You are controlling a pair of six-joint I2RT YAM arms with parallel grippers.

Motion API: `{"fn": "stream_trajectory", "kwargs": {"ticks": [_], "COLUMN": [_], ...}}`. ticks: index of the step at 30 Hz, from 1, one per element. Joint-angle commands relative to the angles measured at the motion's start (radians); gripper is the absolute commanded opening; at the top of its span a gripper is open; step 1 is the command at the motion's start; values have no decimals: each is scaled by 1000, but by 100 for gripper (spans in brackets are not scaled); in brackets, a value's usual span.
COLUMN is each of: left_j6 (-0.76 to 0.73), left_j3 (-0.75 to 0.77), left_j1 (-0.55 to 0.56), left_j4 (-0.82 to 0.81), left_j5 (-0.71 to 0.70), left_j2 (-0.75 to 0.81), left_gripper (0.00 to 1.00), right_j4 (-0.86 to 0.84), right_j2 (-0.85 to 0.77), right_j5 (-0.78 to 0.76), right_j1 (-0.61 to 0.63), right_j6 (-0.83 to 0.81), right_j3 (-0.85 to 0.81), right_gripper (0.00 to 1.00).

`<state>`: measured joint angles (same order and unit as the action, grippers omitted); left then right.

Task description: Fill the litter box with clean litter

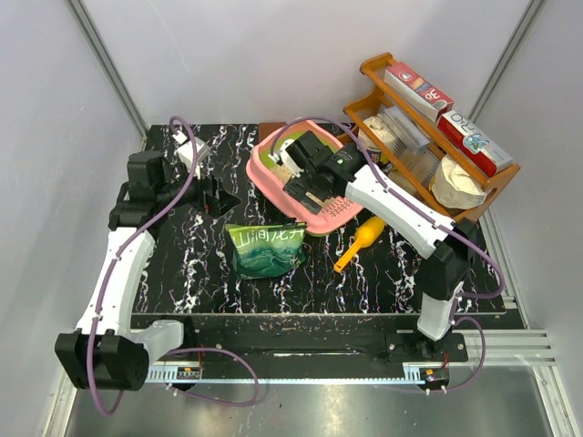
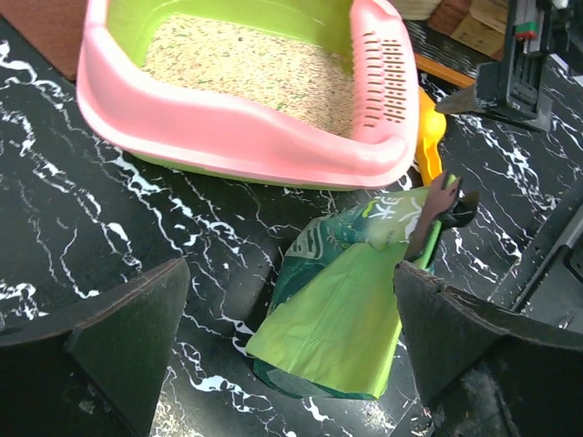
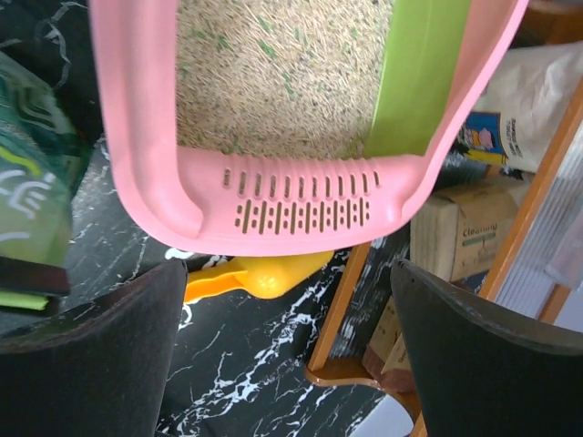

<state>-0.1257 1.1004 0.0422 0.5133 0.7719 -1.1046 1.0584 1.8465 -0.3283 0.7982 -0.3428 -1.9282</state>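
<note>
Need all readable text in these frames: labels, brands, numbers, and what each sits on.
Green bag: white Chinese characters, first reads "山", rest unclear.
Upper red box on the wooden rack: looks like "30", blurred.
Lower red box: large letters, illegible.
Cardboard box: perhaps "Cleaning", blurred.
White bag: small print, unreadable.

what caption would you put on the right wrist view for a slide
Open right gripper over the litter box's slotted lip, tan litter inside, yellow scoop beside it.

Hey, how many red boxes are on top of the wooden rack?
2: far box, near box, both atop the rack; more may hide below.
</note>
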Motion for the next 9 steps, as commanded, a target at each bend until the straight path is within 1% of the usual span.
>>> {"fn": "stream_trajectory", "kwargs": {"ticks": [1,3,9], "left_j6": [46,55,90], "left_j3": [-30,-43,-73], "left_j1": [-36,-41,-76], "left_j4": [-65,-70,-96], "left_j5": [-56,-53,-26], "left_j2": [37,48,63], "left_gripper": [99,99,99], "right_j4": [-109,-123,-121], "right_j2": [-95,-84,-59], "right_j5": [-138,-158,-126], "right_j1": [3,3,1], "right_j6": [18,8,-22], "right_j3": [75,92,71], "right_gripper": [97,97,98]}}
